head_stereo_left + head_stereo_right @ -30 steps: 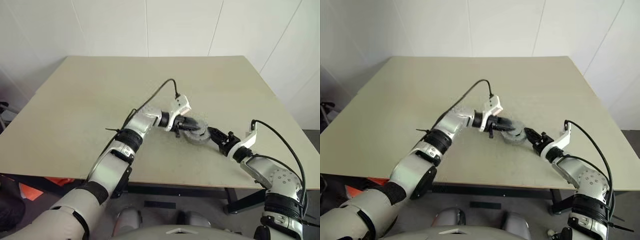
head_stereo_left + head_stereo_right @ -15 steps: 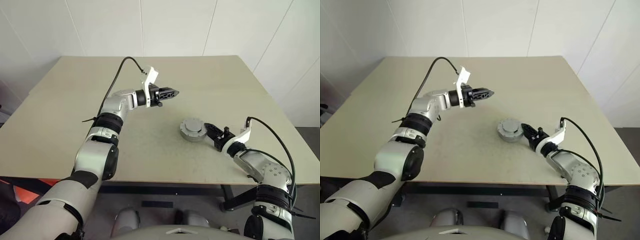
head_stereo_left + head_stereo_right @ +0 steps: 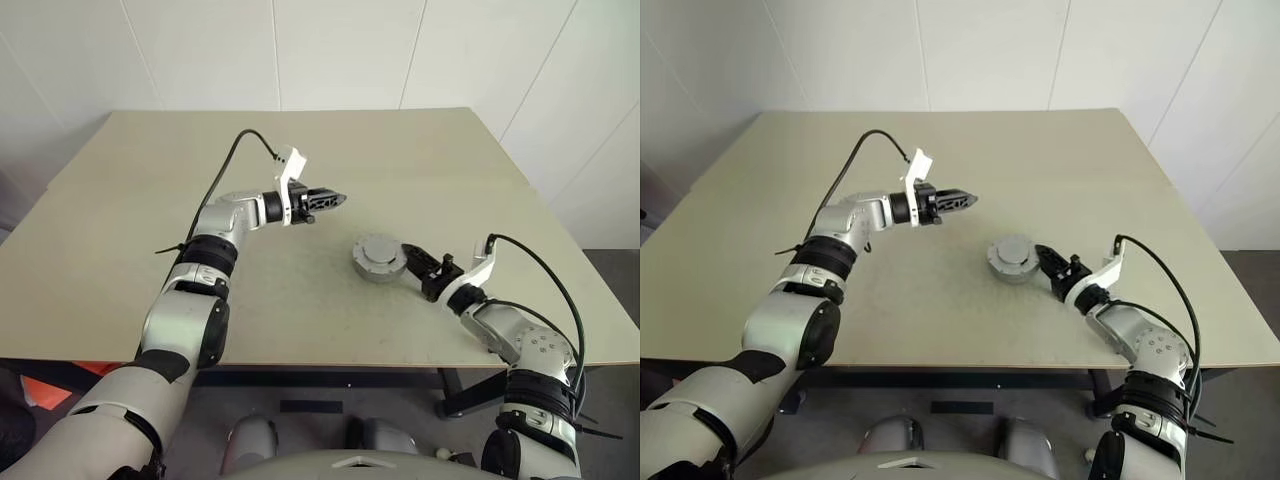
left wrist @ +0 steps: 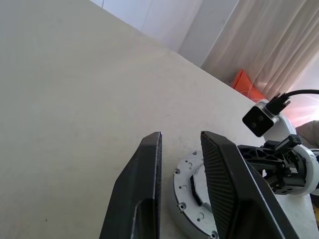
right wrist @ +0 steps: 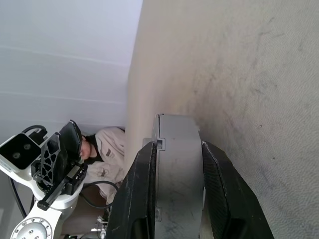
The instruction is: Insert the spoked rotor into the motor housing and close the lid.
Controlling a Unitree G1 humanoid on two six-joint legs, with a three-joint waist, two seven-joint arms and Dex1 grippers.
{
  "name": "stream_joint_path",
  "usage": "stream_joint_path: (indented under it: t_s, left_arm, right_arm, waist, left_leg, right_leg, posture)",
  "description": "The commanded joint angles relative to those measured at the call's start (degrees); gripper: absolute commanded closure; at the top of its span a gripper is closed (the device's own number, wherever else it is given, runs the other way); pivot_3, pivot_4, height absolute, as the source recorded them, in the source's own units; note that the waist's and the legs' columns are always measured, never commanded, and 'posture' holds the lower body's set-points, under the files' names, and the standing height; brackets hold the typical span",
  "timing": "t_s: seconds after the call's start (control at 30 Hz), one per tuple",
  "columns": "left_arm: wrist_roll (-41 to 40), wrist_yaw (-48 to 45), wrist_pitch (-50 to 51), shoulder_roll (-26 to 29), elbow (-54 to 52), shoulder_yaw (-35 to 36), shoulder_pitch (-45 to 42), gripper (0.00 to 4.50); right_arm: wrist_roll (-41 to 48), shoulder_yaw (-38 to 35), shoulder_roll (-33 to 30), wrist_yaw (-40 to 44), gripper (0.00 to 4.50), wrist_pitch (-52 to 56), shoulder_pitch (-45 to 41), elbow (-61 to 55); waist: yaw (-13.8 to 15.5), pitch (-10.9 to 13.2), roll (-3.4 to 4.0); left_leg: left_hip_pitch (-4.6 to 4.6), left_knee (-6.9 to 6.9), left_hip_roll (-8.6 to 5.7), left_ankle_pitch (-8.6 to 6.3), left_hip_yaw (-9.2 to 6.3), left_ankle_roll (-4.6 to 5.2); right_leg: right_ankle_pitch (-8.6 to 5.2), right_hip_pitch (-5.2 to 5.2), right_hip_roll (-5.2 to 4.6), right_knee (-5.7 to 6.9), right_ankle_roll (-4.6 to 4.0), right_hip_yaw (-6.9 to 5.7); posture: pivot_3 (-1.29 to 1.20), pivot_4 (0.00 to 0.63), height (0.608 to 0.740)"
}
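The grey round lid (image 3: 380, 255) lies flat on top of the squat motor housing (image 5: 177, 164) at the middle right of the table. The spoked rotor is hidden. My right gripper (image 3: 410, 263) reaches in from the right, shut on the housing's side with one black finger on each flank. My left gripper (image 3: 338, 199) hovers above the table to the lid's left and further back, pointing toward it. It is partly open and holds nothing. In the left wrist view its fingers (image 4: 149, 189) frame the lid (image 4: 185, 172) below.
The beige table (image 3: 150, 200) extends wide to the left and back, with its front edge (image 3: 300, 358) near me. A person (image 5: 104, 149) sits beyond the table's edge. An orange object (image 4: 245, 82) lies past the front edge, at the left.
My left gripper lifted off the lid and drew back up and to the left, empty. The right gripper kept its hold on the housing. The camera view shifted.
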Motion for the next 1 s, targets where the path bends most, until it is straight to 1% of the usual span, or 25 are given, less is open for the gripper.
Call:
stream_joint_path:
  t_s: [0.03, 0.2, 0.3, 0.4, 0.53, 0.63, 0.87, 1.0]
  left_arm:
    - [-0.67, 0.31, 0.57, 0.01, -3.76, -0.28, 0.03, 3.20]
    - [-3.10, -1.16, 5.17, 1.32, -8.31, 0.50, 1.90, 3.20]
    - [-7.27, -4.06, 11.59, 4.32, -12.31, 2.45, 3.20, 3.20]
    - [-10.28, -4.38, 14.85, 7.21, -14.06, 4.94, 4.90, 3.20]
    - [-15.36, -1.65, 20.06, 10.86, -11.29, 11.99, 5.98, 3.20]
    - [-16.94, 1.77, 20.92, 12.60, -7.71, 16.09, 7.42, 3.20]
    - [-18.65, 4.61, 23.50, 13.62, -9.52, 18.25, 14.29, 3.20]
    - [-21.28, 5.84, 27.28, 12.88, -13.95, 18.74, 17.50, 3.20]
  right_arm:
    - [2.12, 1.50, 2.41, 1.25, 3.33, 2.56, -1.36, 1.45]
    - [3.19, 1.09, 3.24, 1.48, 3.33, 3.38, -2.07, 1.15]
    - [3.84, 0.75, 4.57, 0.94, 3.33, 3.08, -3.37, 0.86]
    - [4.19, 0.46, 6.09, 0.63, 3.33, 2.47, -5.32, 1.32]
    - [3.34, 0.73, 7.72, 0.74, 3.33, 1.69, -8.52, 2.74]
    - [3.17, 0.78, 8.12, 0.73, 3.33, 1.28, -10.71, 3.98]
    - [3.31, 0.33, 8.12, 0.76, 3.33, 0.32, -15.80, 6.57]
    - [2.55, 0.41, 7.99, 1.20, 3.33, -0.04, -17.23, 8.07]
  waist:
    - [0.00, 0.00, 0.00]
    - [0.06, 0.01, 0.03]
    - [0.02, 0.03, 0.02]
    - [0.17, 0.13, 0.19]
    - [0.68, 0.25, 0.41]
    - [1.72, 0.29, 0.46]
    - [3.06, 0.30, 0.46]
    - [3.26, 0.30, 0.46]
  left_leg:
    - [0.00, 0.00, 0.00, 0.00, 0.02, 0.00]
    - [-0.08, 0.00, 0.02, 0.00, 0.05, 0.00]
    - [-0.17, 0.04, 0.02, 0.03, 0.16, -0.03]
    - [-0.21, 0.01, 0.10, 0.15, 0.24, -0.24]
    - [-0.17, 0.03, 0.21, 0.19, 0.24, -0.31]
    - [-0.22, 0.16, 0.20, 0.18, 0.23, -0.30]
    - [-0.42, 0.17, 0.13, 0.14, 0.24, -0.09]
    - [-0.60, 0.31, 0.15, 0.13, 0.21, -0.09]
  right_leg:
    - [0.00, -0.01, 0.00, 0.00, 0.00, 0.00]
    - [0.03, -0.11, 0.00, 0.05, -0.10, 0.00]
    - [-0.07, -0.40, -0.02, 0.44, -0.34, 0.04]
    - [-0.26, -0.78, 0.00, 0.88, -0.62, 0.07]
    - [-0.28, -0.87, 0.09, 0.94, -0.62, 0.06]
    - [-0.26, -0.93, 0.07, 0.97, -0.64, 0.06]
    - [-0.33, -0.99, 0.00, 0.98, -0.53, 0.08]
    - [-0.35, -1.19, 0.00, 1.24, -0.56, 0.08]
  posture:
    - [0.00, 0.000, 0.740]
    - [0.00, 0.000, 0.740]
    - [0.00, 0.000, 0.740]
    - [0.00, 0.000, 0.740]
    - [0.00, 0.000, 0.740]
    - [0.00, 0.000, 0.740]
    - [0.00, 0.000, 0.740]
    - [0.00, 0.000, 0.740]
